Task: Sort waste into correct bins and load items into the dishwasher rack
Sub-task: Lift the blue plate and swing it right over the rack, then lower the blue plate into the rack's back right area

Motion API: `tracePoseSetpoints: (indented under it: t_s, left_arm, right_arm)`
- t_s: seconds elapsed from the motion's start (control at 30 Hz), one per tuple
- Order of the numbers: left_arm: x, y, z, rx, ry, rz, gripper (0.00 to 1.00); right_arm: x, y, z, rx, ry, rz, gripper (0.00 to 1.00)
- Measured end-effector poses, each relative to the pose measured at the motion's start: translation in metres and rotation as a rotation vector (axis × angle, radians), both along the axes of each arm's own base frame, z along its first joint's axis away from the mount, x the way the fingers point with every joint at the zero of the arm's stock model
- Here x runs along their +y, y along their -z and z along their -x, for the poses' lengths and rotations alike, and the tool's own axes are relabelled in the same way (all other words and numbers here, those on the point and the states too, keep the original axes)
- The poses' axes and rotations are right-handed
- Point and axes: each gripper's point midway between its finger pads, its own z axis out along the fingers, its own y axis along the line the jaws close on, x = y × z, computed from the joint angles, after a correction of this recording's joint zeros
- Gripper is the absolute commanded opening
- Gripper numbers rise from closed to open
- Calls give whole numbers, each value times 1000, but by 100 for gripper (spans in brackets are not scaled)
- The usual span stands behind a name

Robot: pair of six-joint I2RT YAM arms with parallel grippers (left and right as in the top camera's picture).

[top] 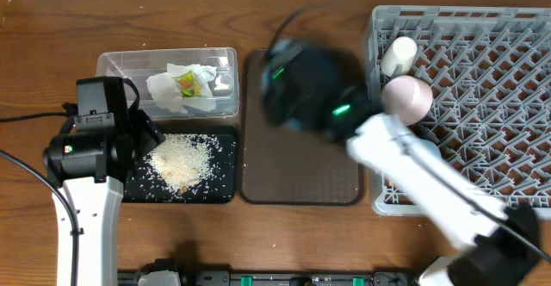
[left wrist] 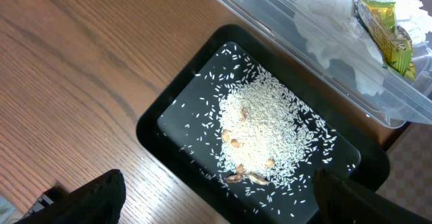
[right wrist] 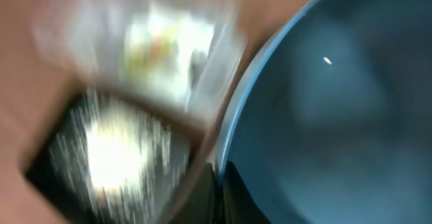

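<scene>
The grey dishwasher rack fills the far right, a pale pink bowl and white cup already in its left edge. Over the brown serving tray in the middle, the right gripper, smeared with motion, pinches the dark-blue plate by its rim. On the left, the left gripper hangs spread wide and empty above the black tray of rice. Behind it, the clear tub holds the napkin and wrapper. My worry is that a thin rim pinch on a swinging plate could slip, or the plate could clip the pink bowl going in. The wrapper's print is unreadable
</scene>
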Motion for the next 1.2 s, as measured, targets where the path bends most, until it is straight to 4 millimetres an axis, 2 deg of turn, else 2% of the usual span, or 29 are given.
tracePoseSetpoints:
  t_s: [0.07, 0.2, 0.3, 0.4, 0.47, 0.7, 0.9, 1.2]
  left_arm:
    - [0, 0, 0, 0, 0, 0, 91]
    - [0, 0, 0, 0, 0, 0, 91]
    - [0, 0, 0, 0, 0, 0, 91]
    - [0, 0, 0, 1, 0, 0, 91]
    - [0, 0, 0, 0, 0, 0, 91]
    - [0, 0, 0, 0, 0, 0, 91]
    - [0, 0, 0, 0, 0, 0, 91]
    - [0, 0, 0, 0, 0, 0, 91]
  right_arm:
    - [-36, -43, -30, -71, 105, -124, 1]
    - [-120, -100, -73, -147, 292, -348, 1]
    - [-186, -114, -95, -143, 413, -481, 1]
    - [-231, -115, -107, -131, 475, -553, 1]
    - [-252, -111, -112, -114, 491, -589, 1]
    - [-292, -86, -122, -32, 511, -655, 1]
    - [-313, -63, -131, 22, 545, -680, 1]
    - [-349, -32, -125, 76, 627, -694, 1]
